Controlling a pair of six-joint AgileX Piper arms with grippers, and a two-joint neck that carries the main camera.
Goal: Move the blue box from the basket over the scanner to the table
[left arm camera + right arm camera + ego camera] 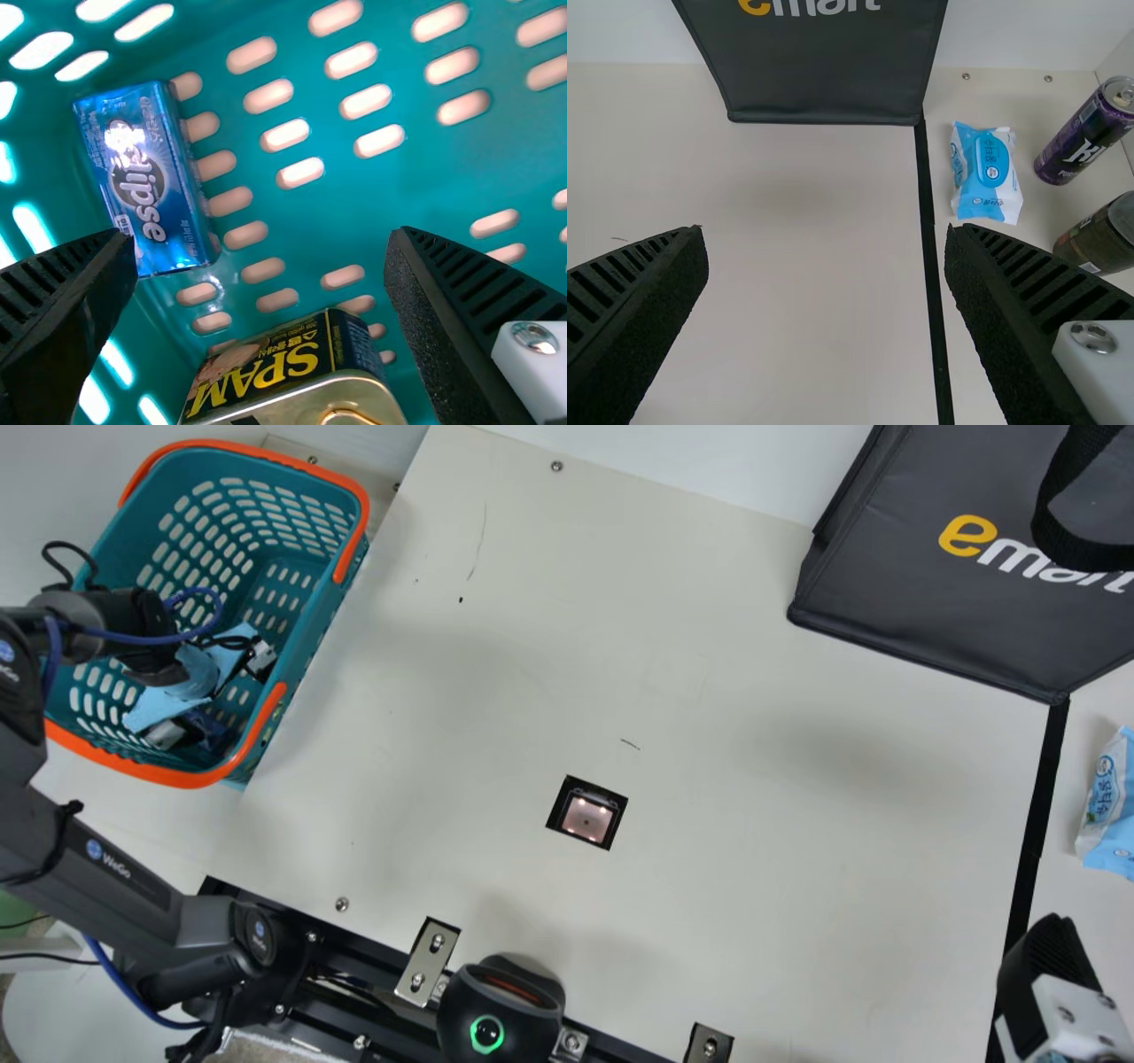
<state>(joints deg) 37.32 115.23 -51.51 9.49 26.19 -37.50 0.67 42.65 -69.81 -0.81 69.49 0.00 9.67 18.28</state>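
Blue box (142,181), white-lettered, is shown by the left wrist view beside the basket's (182,778) wall; the left gripper (232,701) is spread wide, nothing gripped.

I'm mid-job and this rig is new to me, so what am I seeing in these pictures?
The machine is a pair of black robot arms at a cream table. The main view looks down from a camera on the neck between them; the other two come from cameras on the wrists.

The left gripper is open in the teal basket, where a blue box and a tin lie. The right gripper is open over the table. Neither holds anything.

The square window in the tabletop is probably the scanner. Also there: a dark shopping bag, wipes, and a purple can.
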